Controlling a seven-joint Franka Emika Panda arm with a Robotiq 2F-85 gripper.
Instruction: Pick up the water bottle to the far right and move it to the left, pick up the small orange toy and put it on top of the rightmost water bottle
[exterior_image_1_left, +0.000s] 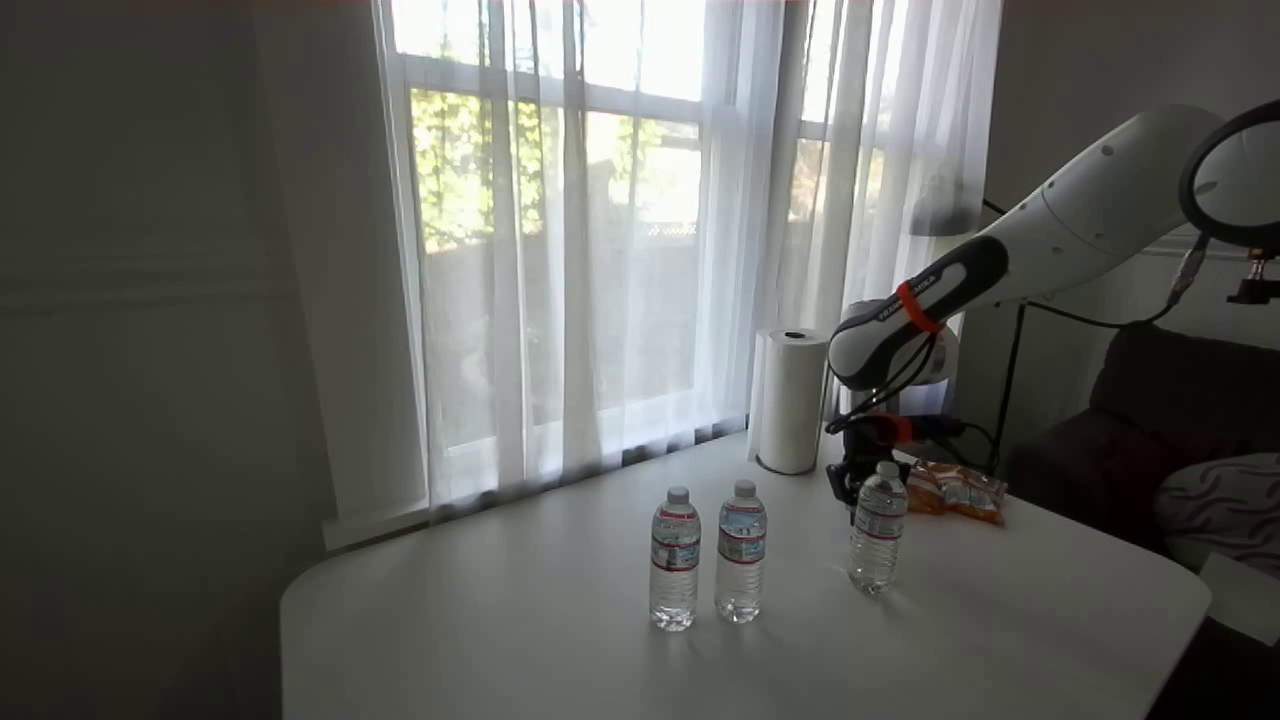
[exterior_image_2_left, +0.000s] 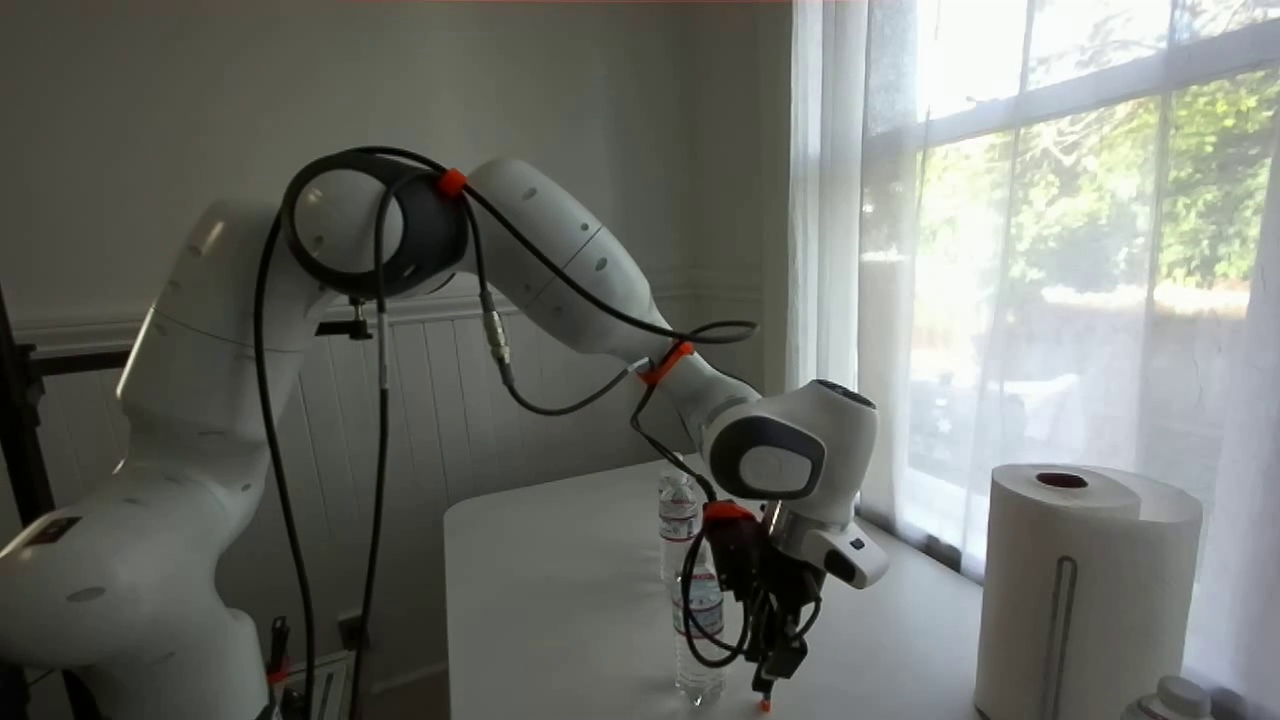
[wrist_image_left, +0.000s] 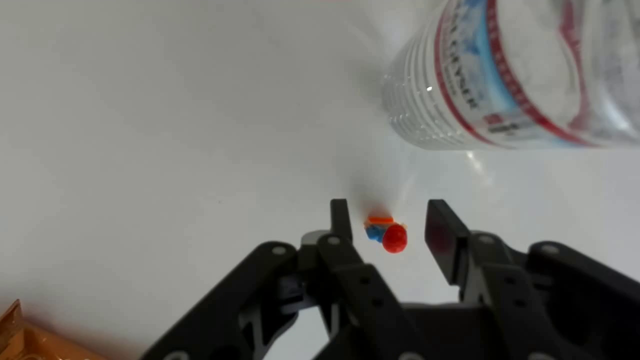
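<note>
The small toy (wrist_image_left: 394, 238), with a red ball, a blue part and an orange part, is on the white table. In the wrist view it sits between the fingers of my gripper (wrist_image_left: 389, 227), with a gap on both sides. The gripper is open and low over the table; it also shows in an exterior view (exterior_image_2_left: 764, 684), just above the toy's orange spot (exterior_image_2_left: 765, 705). The rightmost water bottle (exterior_image_1_left: 879, 535) stands upright close beside the gripper. Bottles (exterior_image_1_left: 675, 565) (exterior_image_1_left: 740, 560) stand upright side by side further left.
A white paper-towel roll (exterior_image_1_left: 791, 405) stands at the back by the window. An orange snack bag (exterior_image_1_left: 955, 492) lies behind the right bottle; its corner shows in the wrist view (wrist_image_left: 40, 342). A white-capped bottle (exterior_image_2_left: 1175, 697) is partly visible near the roll.
</note>
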